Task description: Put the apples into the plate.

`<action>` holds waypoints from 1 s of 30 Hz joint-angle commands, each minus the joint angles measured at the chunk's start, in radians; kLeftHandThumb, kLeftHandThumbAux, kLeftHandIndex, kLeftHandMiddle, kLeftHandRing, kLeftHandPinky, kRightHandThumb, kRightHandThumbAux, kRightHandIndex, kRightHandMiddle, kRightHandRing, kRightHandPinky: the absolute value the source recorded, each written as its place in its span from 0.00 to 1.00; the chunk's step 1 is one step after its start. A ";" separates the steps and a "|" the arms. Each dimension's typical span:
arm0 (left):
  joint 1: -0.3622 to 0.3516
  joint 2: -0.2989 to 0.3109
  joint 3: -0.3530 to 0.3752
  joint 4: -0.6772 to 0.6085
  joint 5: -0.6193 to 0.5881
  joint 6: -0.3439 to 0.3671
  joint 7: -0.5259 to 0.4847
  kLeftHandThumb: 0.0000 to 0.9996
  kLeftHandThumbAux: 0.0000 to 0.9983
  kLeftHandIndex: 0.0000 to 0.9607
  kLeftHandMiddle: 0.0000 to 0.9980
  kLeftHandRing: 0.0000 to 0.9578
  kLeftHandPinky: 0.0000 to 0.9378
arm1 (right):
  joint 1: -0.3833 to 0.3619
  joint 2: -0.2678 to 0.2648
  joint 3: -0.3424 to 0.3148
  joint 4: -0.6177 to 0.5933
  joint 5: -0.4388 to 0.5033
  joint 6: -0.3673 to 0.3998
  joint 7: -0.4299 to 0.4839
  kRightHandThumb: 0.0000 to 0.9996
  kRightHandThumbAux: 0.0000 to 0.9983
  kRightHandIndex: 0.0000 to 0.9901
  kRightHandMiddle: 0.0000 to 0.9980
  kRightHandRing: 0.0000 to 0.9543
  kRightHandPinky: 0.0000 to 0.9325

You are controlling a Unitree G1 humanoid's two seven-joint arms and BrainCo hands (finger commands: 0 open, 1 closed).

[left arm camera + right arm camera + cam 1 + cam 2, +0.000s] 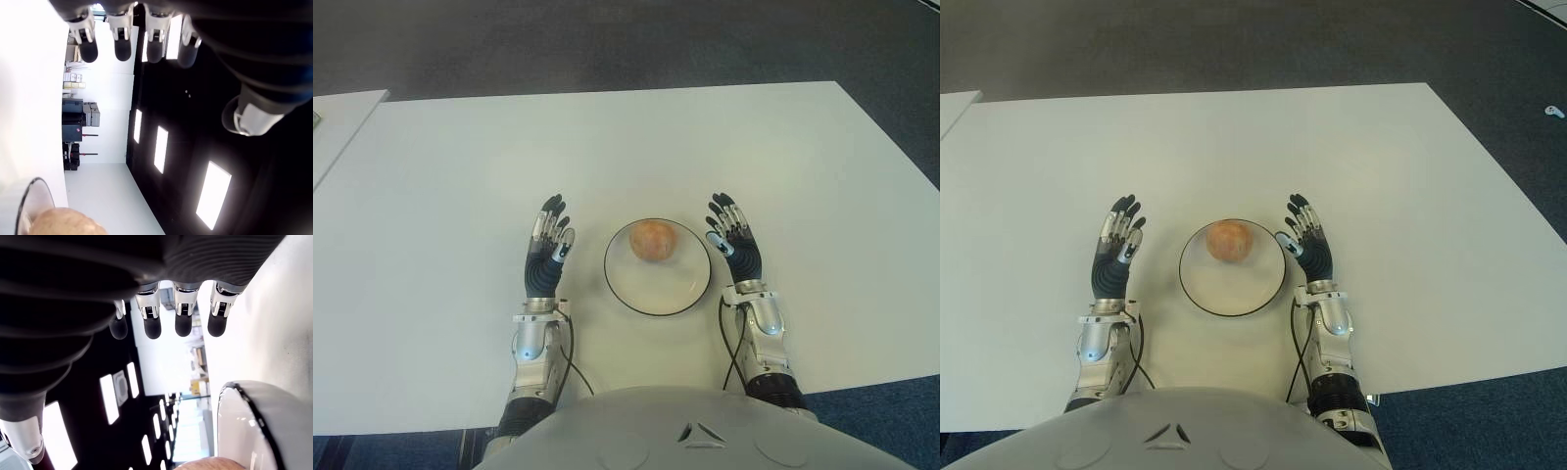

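Apple sits in the plate, on the far half of the dish, clear of the rim. Only one apple visible. Plate is white with a dark rim and stands on the white table, near the front edge, between the two hands.

Left hand shows above the table just left of the plate, not touching it. Fingers straight and slightly spread, pointing away from the robot; thumb held off to the side. Holds nothing. The left wrist view shows four fingertips extended in a row with gaps between them, with the plate rim and the apple at the frame corner.

Right hand shows just right of the plate, close to its rim; contact with the rim cannot be told. Fingers straight, slightly apart, pointing away from the robot. Holds nothing. The right wrist view shows the plate rim close by the palm side and a sliver of the apple beyond it.

Both forearms run back to the torso at the near edge, a dark cable trailing beside each wrist. Grey floor beyond the table.
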 commanded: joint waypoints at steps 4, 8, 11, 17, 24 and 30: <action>0.057 0.017 0.042 0.151 0.004 -0.011 -0.015 0.00 0.50 0.12 0.04 0.00 0.03 | 0.022 0.043 -0.003 0.125 0.008 -0.018 -0.013 0.17 0.61 0.00 0.00 0.00 0.00; 0.053 0.021 0.048 0.148 0.025 -0.009 -0.008 0.00 0.51 0.12 0.05 0.00 0.03 | 0.001 0.045 -0.003 0.145 -0.001 -0.019 -0.022 0.17 0.61 0.00 0.00 0.00 0.00; 0.054 0.022 0.049 0.139 0.030 -0.008 -0.012 0.00 0.52 0.12 0.05 0.01 0.04 | -0.009 0.045 -0.005 0.160 -0.007 -0.028 -0.029 0.16 0.61 0.00 0.00 0.00 0.00; 0.062 0.028 0.051 0.109 0.055 -0.002 0.000 0.00 0.53 0.10 0.05 0.01 0.04 | -0.014 0.048 -0.010 0.167 -0.016 -0.048 -0.047 0.17 0.60 0.00 0.00 0.00 0.00; 0.089 0.012 0.061 0.058 0.126 0.057 0.074 0.00 0.49 0.09 0.05 0.01 0.01 | -0.004 0.053 -0.021 0.152 -0.012 -0.059 -0.064 0.17 0.59 0.00 0.00 0.00 0.00; 0.128 -0.024 0.067 -0.017 0.220 0.163 0.191 0.00 0.45 0.08 0.05 0.01 0.00 | 0.007 0.049 -0.025 0.142 -0.033 -0.060 -0.093 0.17 0.58 0.00 0.00 0.00 0.00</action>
